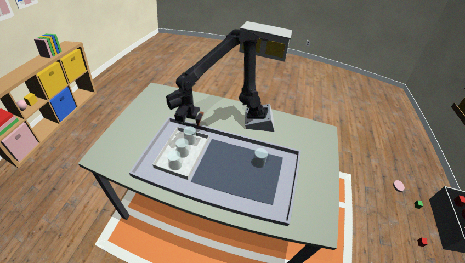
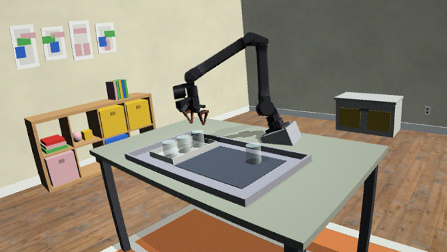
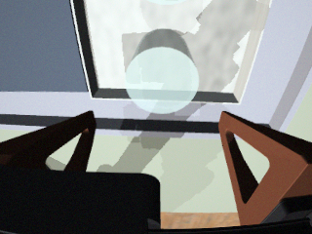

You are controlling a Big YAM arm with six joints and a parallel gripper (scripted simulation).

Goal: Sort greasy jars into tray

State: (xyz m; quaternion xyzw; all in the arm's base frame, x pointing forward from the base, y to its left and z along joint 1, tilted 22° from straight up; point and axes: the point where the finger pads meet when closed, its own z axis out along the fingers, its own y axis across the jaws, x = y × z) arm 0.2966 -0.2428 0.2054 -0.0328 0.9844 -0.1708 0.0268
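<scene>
My gripper (image 2: 198, 123) (image 3: 157, 117) is open and empty, raised above and just behind the back jar. Three clear jars stand mouth down in a row in the white tray (image 1: 171, 172) (image 3: 212, 97): the back jar (image 1: 189, 134) (image 2: 198, 138) (image 3: 162, 80), the middle jar (image 1: 182, 147) (image 2: 184, 142) and the front jar (image 1: 174, 160) (image 2: 169, 148). They look upright and apart. A fourth jar (image 1: 260, 158) (image 2: 253, 153) stands mouth down on the dark mat (image 1: 228, 176) (image 2: 221, 166) near its back right corner. Grease cannot be seen. One fingertip is hidden in the top view.
The tray and mat lie side by side on a lilac-grey surface (image 1: 146, 163) with a low raised rim around it, on a green-grey table (image 1: 310, 182). The arm's base (image 1: 259, 124) (image 2: 285, 134) stands behind the back rim. The tray's walls are low.
</scene>
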